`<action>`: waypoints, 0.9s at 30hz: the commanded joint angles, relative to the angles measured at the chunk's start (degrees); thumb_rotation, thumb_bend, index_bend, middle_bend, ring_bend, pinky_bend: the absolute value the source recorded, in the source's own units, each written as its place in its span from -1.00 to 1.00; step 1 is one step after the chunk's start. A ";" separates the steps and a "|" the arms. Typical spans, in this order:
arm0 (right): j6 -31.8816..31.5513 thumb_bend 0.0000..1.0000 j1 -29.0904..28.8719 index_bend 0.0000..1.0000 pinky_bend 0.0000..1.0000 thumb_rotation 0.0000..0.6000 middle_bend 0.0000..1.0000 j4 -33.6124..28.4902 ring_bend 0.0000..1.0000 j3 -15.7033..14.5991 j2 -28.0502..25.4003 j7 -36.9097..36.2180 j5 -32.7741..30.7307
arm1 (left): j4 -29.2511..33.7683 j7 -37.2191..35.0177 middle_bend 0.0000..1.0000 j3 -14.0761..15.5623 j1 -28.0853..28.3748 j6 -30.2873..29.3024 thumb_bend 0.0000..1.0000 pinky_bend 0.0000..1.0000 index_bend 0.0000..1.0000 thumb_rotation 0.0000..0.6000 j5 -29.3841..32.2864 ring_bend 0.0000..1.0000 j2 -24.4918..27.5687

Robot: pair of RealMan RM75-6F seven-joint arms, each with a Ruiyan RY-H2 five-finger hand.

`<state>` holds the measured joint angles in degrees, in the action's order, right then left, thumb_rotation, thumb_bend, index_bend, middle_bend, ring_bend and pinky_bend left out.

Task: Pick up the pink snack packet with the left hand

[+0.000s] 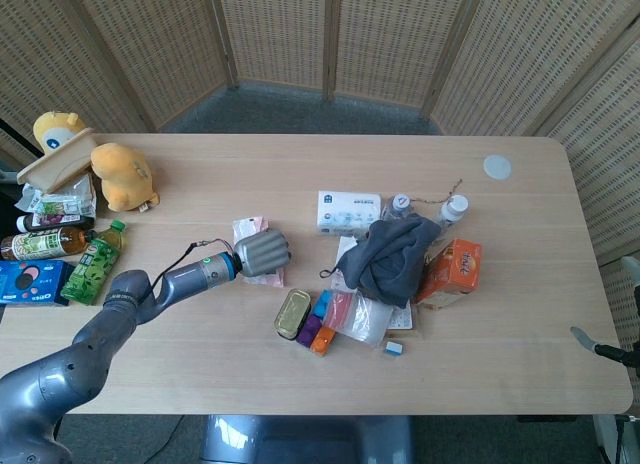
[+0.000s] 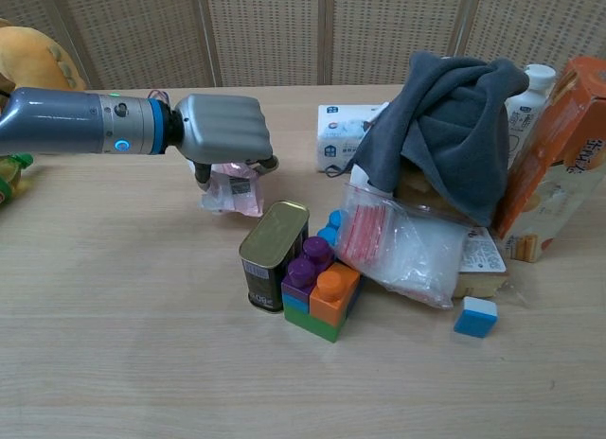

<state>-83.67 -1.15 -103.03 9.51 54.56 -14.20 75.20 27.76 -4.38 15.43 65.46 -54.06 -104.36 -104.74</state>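
Item: pink snack packet (image 2: 230,189) — a small, crinkled film pouch with a printed label patch, on the wooden table (image 1: 180,364) left of centre, just behind the gold tin (image 2: 273,254) and the stack of coloured blocks (image 2: 320,292) in the chest view.

Handling, as judged: light, soft and easily crushed; the film is likely slick, so a grip across the bunched body should hold better than a pinch on a thin sealed edge. Contents unknown — possibly brittle.

Holder: left hand (image 2: 221,130), reaching in from the robot's left on a grey forearm. Its fingers are curled over and closed down onto the packet's upper part; the dark fingertips (image 2: 266,163) show at the packet's far side and the thumb at its near-left side.

Position relative to the fingers: the packet sits beneath and within the curled fingers, its lower portion hanging out below the palm. In the head view the packet shows on both sides of the hand. Whether the bottom edge touches the table or clears it cannot be told.

Right hand: seen only in the head view, at the far right.
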 commanded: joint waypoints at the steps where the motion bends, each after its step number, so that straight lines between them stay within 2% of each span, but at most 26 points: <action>1: -0.06 -1.00 0.00 -1.00 -1.00 1.00 -1.00 -0.29 -1.00 -0.16 -0.09 -0.10 0.53 | 6.64 3.21 0.55 -2.39 -0.02 -3.74 -0.79 0.81 0.80 1.00 0.96 0.28 5.25; 3: -0.22 -1.00 0.05 -1.00 -1.00 1.00 -1.00 -0.59 -1.00 -0.31 -0.19 -0.17 1.04 | 11.47 5.42 0.55 -4.00 -0.05 -5.81 -0.79 0.81 0.80 1.00 1.76 0.28 8.49; 6: -0.55 -1.00 0.20 -1.00 -1.00 1.00 -1.00 -1.14 -1.00 -0.57 -0.42 -0.34 1.92 | 22.89 11.08 0.55 -7.30 -0.04 -8.49 -0.79 0.81 0.80 1.00 3.49 0.28 15.77; 10: -1.06 -1.00 0.44 -1.00 -1.00 1.00 -1.00 -1.88 -1.00 -0.86 -0.84 -0.83 3.00 | 37.72 19.58 0.55 -11.13 -0.18 -8.97 -0.79 0.81 0.80 1.00 6.22 0.28 25.36; 16: -1.91 -1.00 0.81 -1.00 -1.00 1.00 -1.00 -2.66 -1.00 -1.10 -1.59 -1.85 4.25 | 55.34 29.51 0.55 -14.49 -1.41 -9.61 -0.79 0.81 0.80 1.00 7.72 0.30 37.27; 22: -2.28 -1.00 1.03 -1.00 -1.00 1.00 -1.00 -2.90 -1.00 -1.34 -2.05 -2.62 4.90 | 65.58 35.98 0.55 -16.63 -3.29 -10.03 -0.79 0.81 0.80 1.00 7.93 0.30 45.27; 27: -2.67 -1.00 1.19 -1.00 -1.00 1.00 -1.00 -3.30 -1.00 -1.59 -2.24 -2.65 5.48 | 69.90 38.38 0.55 -17.77 -4.99 -9.81 -0.79 0.81 0.80 1.00 8.22 0.30 48.71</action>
<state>-86.32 0.02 -106.31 7.94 52.34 -16.84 80.66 96.31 32.83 -1.48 61.42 -63.85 -96.47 -57.15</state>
